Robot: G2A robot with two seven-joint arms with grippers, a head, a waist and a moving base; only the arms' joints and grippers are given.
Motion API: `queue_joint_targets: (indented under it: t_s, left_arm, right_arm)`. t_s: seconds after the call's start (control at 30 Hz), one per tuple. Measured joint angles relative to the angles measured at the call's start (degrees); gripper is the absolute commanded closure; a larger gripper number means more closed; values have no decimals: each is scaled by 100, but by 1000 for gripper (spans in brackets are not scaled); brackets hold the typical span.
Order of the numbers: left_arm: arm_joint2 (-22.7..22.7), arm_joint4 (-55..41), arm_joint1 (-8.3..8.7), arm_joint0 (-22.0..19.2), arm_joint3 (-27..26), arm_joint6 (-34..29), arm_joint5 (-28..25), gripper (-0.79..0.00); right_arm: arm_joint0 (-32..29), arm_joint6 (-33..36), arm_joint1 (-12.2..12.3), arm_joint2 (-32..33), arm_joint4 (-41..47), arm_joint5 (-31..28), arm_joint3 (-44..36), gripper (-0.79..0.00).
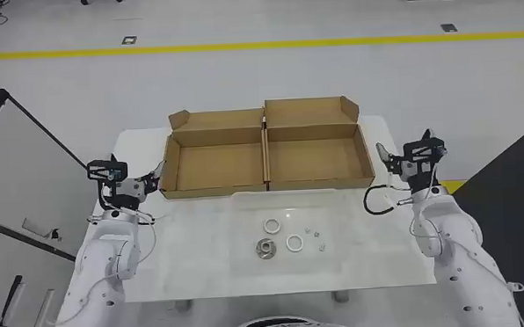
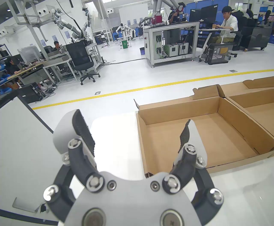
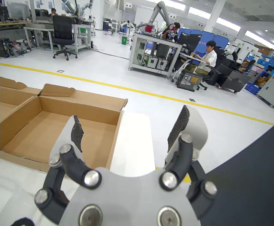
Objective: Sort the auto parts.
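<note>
Parts lie closest to me, loose in a shallow, see-through tray on the white table (image 1: 191, 259) near its front edge: a grey metal round piece (image 1: 266, 248), one white ring (image 1: 294, 243) just beside it, a second white ring (image 1: 272, 224) a little farther back, and a few small pale bits (image 1: 318, 235) off to the right of them. Nothing touches any of them. Farther out, I have both arms parked at the table's sides, well apart from the parts. The left gripper (image 2: 134, 122) sits at the outer near corner of the left cardboard box (image 2: 224, 137), its jaws spread wide with nothing between them. The right gripper (image 3: 130, 115) mirrors it beside the right cardboard box (image 3: 32, 132) — also wide apart, holding nothing. Beyond the grippers, the two shallow boxes stand side by side at the back of the table, touching along their shared wall, lids folded back — I see only bare cardboard inside both.
</note>
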Motion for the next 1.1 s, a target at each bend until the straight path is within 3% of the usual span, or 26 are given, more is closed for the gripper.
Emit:
queue_joint_targets:
  t_s: [0.27, 0.7, 0.83, 1.1]
  left_arm:
    - [0, 0, 0, 0, 0, 0, 0, -785]
    - [0, 0, 0, 0, 0, 0, 0, -785]
    - [0, 0, 0, 0, 0, 0, 0, -785]
    - [0, 0, 0, 0, 0, 0, 0, -785]
  right_arm:
    - [-176, 620, 119, 538, -29, -1424, -820, -785]
    - [277, 2902, 368, 1014, 753, -4095, -1695, -785]
    - [631, 3549, 435, 840, 1094, -4539, -1686, -785]
    - [1626, 5140, 565, 42, 2099, -4854, -1551, -785]
